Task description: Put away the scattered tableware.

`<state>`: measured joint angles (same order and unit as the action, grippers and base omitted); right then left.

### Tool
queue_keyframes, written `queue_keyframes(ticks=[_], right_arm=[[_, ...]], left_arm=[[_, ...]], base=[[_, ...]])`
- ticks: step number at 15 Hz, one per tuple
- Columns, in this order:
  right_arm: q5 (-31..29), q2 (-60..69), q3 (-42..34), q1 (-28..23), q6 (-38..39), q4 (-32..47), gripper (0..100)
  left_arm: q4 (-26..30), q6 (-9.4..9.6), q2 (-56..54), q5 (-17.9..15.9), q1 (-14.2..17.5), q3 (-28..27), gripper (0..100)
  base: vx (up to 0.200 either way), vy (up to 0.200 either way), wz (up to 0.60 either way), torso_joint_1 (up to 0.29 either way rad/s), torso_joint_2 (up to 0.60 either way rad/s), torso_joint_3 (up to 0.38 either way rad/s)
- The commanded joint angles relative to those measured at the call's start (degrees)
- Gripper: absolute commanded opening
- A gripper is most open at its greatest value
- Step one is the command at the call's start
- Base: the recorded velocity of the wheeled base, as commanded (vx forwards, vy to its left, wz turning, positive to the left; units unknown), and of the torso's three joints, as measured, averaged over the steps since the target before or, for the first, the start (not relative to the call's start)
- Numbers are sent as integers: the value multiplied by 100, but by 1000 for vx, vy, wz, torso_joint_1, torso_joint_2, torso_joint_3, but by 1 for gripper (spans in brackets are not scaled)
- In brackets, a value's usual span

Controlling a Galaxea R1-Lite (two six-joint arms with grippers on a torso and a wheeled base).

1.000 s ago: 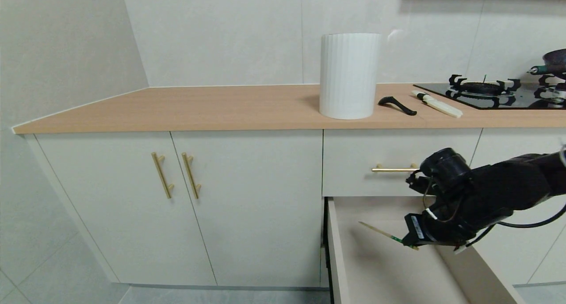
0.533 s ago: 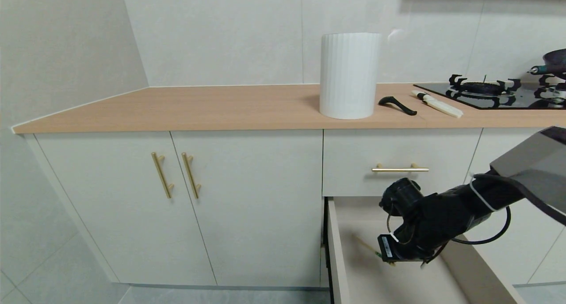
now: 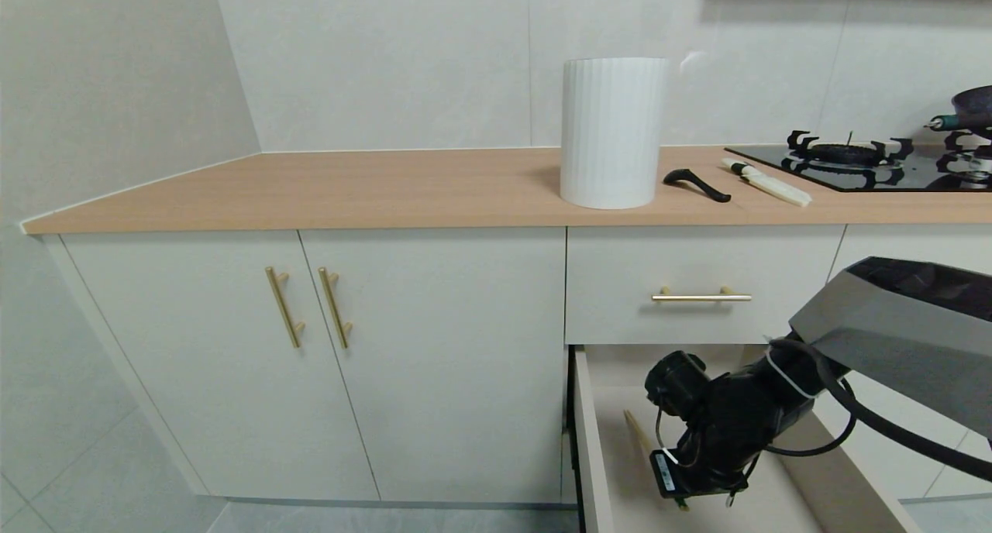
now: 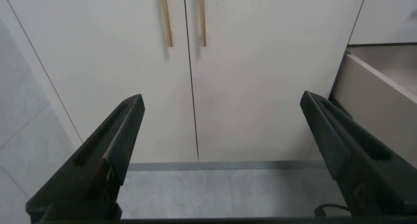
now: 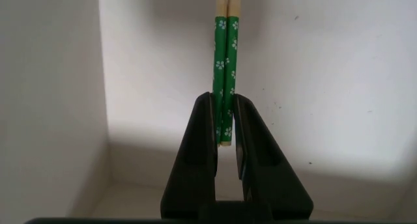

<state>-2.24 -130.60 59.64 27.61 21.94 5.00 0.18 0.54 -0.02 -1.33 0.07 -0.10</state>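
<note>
A pair of wooden chopsticks with green flowered ends sits pinched in my right gripper, which is shut on them. In the head view the right gripper is low inside the open drawer, the chopsticks slanting toward the drawer's left wall. On the countertop lie a black utensil and a cream-handled knife. My left gripper hangs open before the cabinet doors, nothing between its fingers.
A tall white ribbed container stands on the wooden counter. A gas hob lies at the far right. A closed drawer with a gold handle is above the open one. Double cabinet doors are shut.
My right arm has gone down and leftward into the open drawer, carrying the chopsticks from above the drawer to near its floor.
</note>
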Motion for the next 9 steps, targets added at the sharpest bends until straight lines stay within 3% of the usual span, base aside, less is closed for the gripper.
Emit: queue_keyframes(ticks=[1,9], right_arm=[[-48,-89,-5,43,12,1,0],[-145,-141,31,86,126,-8,0]], left_arm=[[-1,-1,2,1,1,1,100],[-1,-1,2,1,1,1,100]], base=[[0,0,0,0,0,0],[0,0,0,0,0,0]])
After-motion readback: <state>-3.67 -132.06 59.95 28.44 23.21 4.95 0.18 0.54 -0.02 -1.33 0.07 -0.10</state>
